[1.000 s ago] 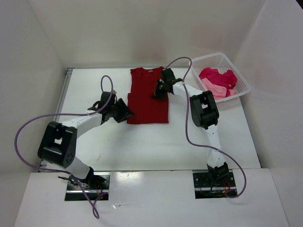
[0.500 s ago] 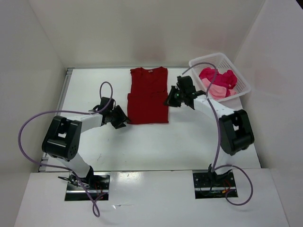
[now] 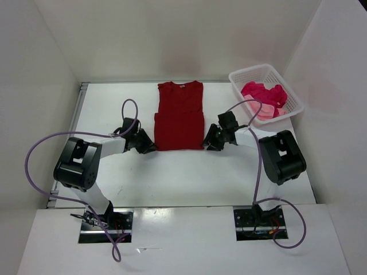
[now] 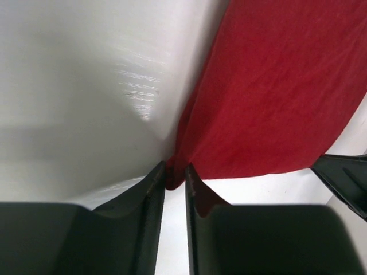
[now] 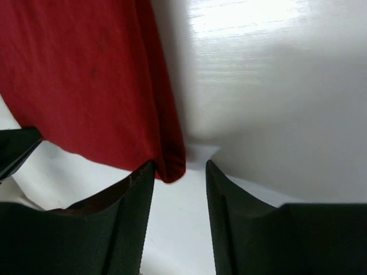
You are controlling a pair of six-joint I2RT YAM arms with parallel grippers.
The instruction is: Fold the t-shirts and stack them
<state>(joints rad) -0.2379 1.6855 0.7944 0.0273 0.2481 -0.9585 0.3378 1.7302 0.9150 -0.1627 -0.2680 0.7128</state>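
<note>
Bright, even light overhead.
We see glare streaks on the white table (image 4: 137,91); the wrist views blur at the near dark fingers (image 5: 132,229).

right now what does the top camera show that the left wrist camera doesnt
Only the top view: the whole dark red shirt laid flat, and the basket holding pink and magenta shirts. Only the left wrist: the shirt's near corner pinched in the left gripper. Both: the red shirt on the table, and the right gripper by its other near corner.

I see a shirt (image 3: 180,117) flat mid-tabletop (image 3: 172,172), my left tool (image 3: 150,146) and right tool (image 3: 210,143) at its near corners (basket (image 3: 250,70) far right).
</note>
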